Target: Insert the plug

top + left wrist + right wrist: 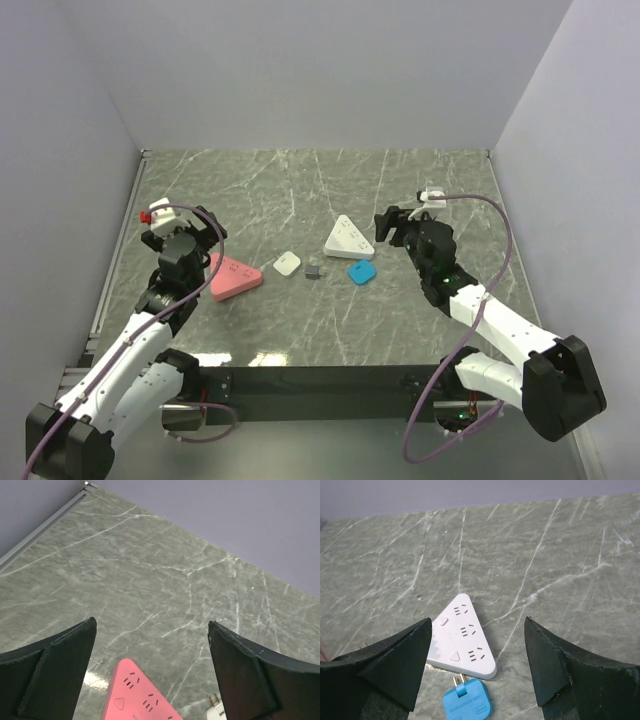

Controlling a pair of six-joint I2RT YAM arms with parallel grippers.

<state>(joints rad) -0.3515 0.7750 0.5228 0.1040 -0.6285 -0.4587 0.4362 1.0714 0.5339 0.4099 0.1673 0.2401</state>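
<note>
Marble table (pixel 300 190) open toward far walls (pixel 320 80); we see white strip (pixel 349 238), blue plug (pixel 361 272) centred; left gripper (pixel 182 228), right gripper (pixel 396 224) spread, empty.

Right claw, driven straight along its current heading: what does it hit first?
Hard to say. The blue plug is centred low between the right claw's fingers in the wrist view; the white power strip lies just beyond. Depth is unclear, so what it would hit first, if either of them, can't be told.
</note>
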